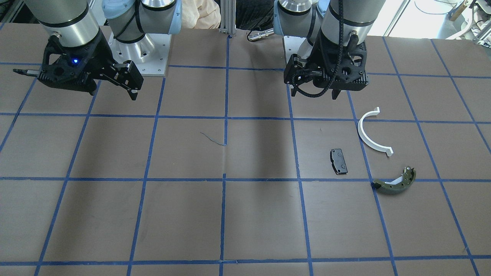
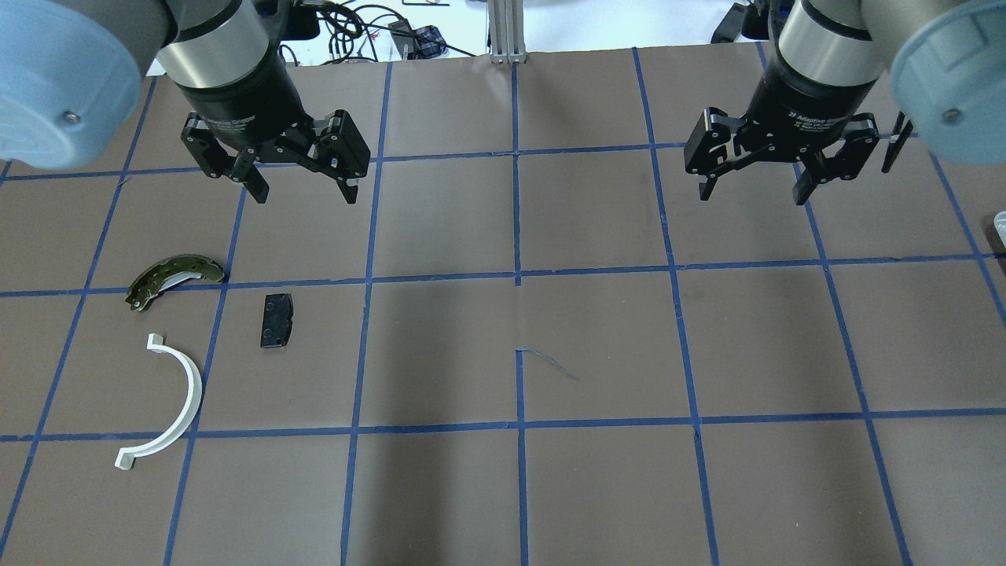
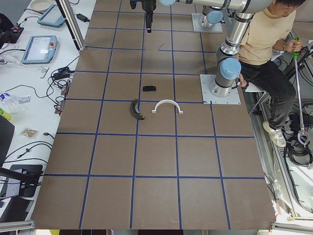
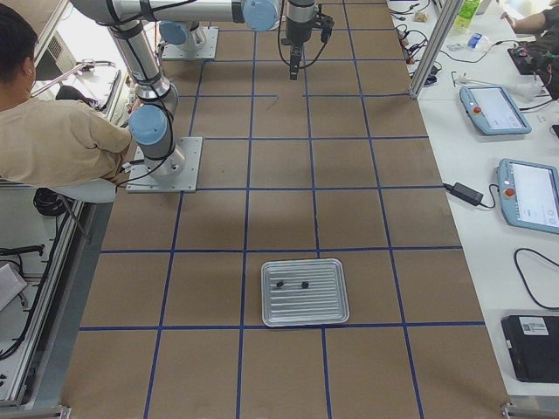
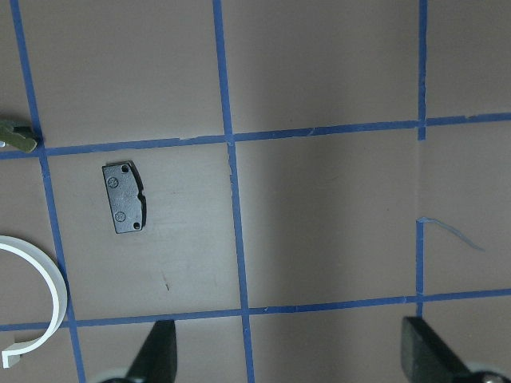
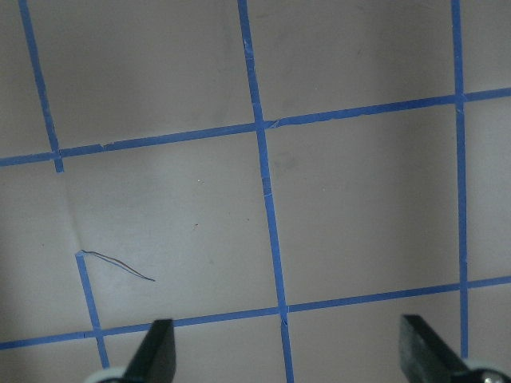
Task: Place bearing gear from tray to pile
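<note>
The pile lies on the table's left side: a flat black brake pad [image 2: 277, 320], a white half-ring [image 2: 169, 405] and an olive-green brake shoe [image 2: 174, 277]. They also show in the front view: the pad [image 1: 339, 161], the half-ring [image 1: 371, 134] and the shoe [image 1: 397, 183]. The left wrist view shows the pad [image 5: 124, 197]. A grey ribbed tray [image 4: 336, 305] with two small dark parts [image 4: 279, 285] shows whole only in the exterior right view. My left gripper [image 2: 302, 189] hangs open and empty above the table, beyond the pile. My right gripper [image 2: 753, 192] hangs open and empty on the right.
Blue tape lines [image 2: 516, 275] divide the brown table into squares. A thin loose thread [image 2: 550, 363] lies near the middle. A seated person [image 3: 266, 44] is beside the robot's bases. Tablets and cables [image 4: 528, 192] lie on the side bench.
</note>
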Motion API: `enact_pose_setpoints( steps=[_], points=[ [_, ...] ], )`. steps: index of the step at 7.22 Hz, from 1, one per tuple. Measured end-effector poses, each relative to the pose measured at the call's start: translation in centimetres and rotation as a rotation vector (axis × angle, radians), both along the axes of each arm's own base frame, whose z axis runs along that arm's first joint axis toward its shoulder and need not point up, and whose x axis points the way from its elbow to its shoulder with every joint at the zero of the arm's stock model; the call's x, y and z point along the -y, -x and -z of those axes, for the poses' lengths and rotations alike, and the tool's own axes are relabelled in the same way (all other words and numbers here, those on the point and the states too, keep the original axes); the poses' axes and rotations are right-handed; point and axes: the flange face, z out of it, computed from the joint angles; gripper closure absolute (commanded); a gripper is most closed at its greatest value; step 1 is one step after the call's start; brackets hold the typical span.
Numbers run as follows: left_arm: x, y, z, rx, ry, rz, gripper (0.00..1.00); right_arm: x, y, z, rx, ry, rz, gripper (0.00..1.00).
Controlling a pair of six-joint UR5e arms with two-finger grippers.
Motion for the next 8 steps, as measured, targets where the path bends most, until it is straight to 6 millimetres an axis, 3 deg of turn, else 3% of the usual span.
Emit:
enact_pose_setpoints(
  steps=[2,3,7,8],
  points=[
    [0.0,0.0,0.0,0.001,0.000,0.000,0.00,0.3,0.7,0.0,0.000,0.005,-0.013,0.00],
    [0.0,0.0,0.0,0.000,0.000,0.000,0.00,0.7,2.2,0.1,0.000,0.003,-0.032,0.00],
    [0.0,0.0,0.0,0.001,0.000,-0.001,0.00,2.8,14.1,1.3,-0.038,-0.021,-0.160,0.00],
    [0.0,0.0,0.0,0.001,0.000,-0.001,0.00,3.2,17.8,1.9,-0.033,-0.027,-0.185,0.00]
  ],
)
